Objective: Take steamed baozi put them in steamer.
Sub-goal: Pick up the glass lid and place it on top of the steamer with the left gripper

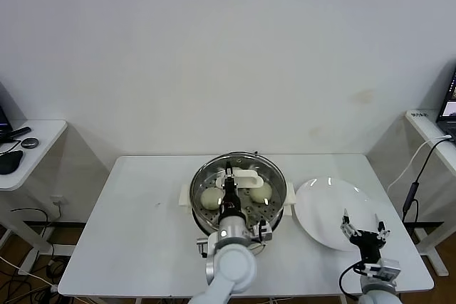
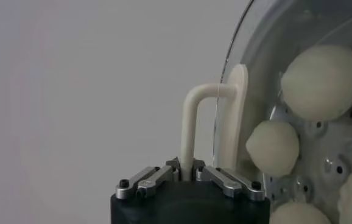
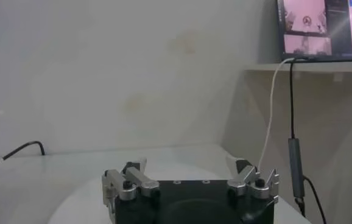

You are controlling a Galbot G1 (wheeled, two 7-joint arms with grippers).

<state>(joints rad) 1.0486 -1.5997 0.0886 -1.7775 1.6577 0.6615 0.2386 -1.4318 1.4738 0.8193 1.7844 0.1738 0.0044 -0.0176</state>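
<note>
Baozi (image 2: 322, 82) sit inside the steamer (image 1: 274, 176) on its perforated tray; the left wrist view shows four pale rounds, the head view only two clearly. My left pincer (image 1: 229, 176) is clenched on the white handle (image 2: 194, 131) of the glass lid (image 1: 246, 161), holding it over the pot. My right pincer (image 1: 363, 231) hangs released over the white plate (image 1: 320, 204) just beside the steamer on the surface (image 1: 142, 233) — that plate looks bare. By my reckoning the buns are soft, light and a little tacky, so a hard squeeze would dent them — best cradled low around the sides. The lid is stiff, smooth and breakable; its handle is the sound place to grip.
</note>
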